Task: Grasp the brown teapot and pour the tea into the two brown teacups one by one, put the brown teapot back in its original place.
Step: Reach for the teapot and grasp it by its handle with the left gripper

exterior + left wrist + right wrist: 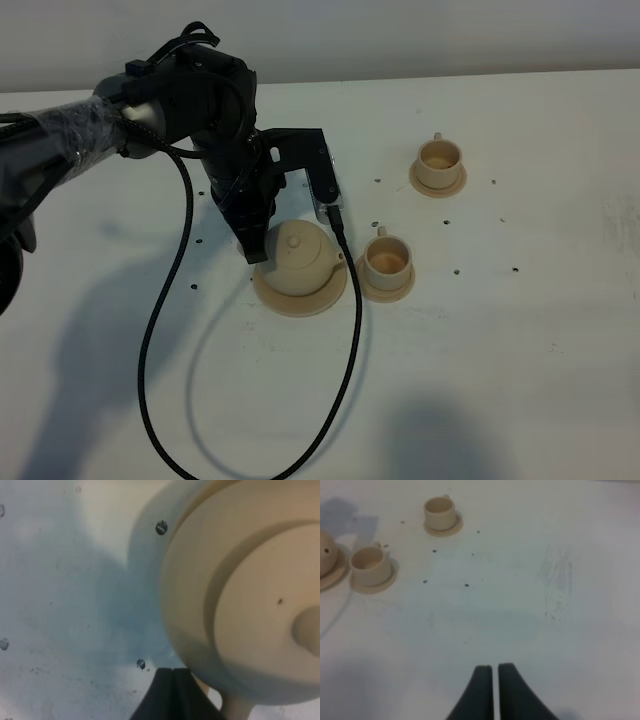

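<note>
White tabletop (520, 380), dotted with small dark screw holes (515, 269). Left arm (120, 115) in from the left edge of the high view, upper link wrapped in clear film, stretched toward the centre, wrist bent steeply down over the pot's handle side. Black cable (160, 330) hanging off the wrist, looping wide over the tabletop down to the bottom edge and back up beside the pot.

Brown teapot (300, 252) upright, lid on, seated on the big saucer (300, 303) a bit left of centre, spout toward the near teacup (387, 258). Near teacup just beside the big saucer, on its own small saucer (385, 293). Far teacup (438, 157) well apart, farther back and to the right, on a matching saucer. Both upright.

Left claw (172, 671) low at the pot's left side, dark fingers pressed together, clenched, nothing seen between them, tips just beside the pot's body. Contact with the handle: cannot tell.

Right claw (495, 667) outside the high view. In the right wrist view, fingers almost touching, clenched on nothing, above bare tabletop, well apart from both cups.
</note>
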Motion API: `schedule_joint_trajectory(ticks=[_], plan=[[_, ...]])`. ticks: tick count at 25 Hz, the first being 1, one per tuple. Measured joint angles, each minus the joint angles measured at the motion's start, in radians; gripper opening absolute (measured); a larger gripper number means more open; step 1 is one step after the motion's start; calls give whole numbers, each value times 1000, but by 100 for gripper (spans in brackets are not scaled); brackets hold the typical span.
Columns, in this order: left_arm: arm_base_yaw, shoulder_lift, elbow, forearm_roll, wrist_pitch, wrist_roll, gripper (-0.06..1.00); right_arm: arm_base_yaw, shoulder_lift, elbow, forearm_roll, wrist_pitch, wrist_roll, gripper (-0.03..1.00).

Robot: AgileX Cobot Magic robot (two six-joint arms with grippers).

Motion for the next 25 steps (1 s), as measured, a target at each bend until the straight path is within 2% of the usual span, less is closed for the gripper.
schedule_joint_trajectory(ticks=[19,25], plan=[[20,-21,-10,-4,-65,-6,-5,0,0,0,0,0,0,3],[23,-109,-19,-5,7,-6,-4,0,0,0,0,0,0,3]])
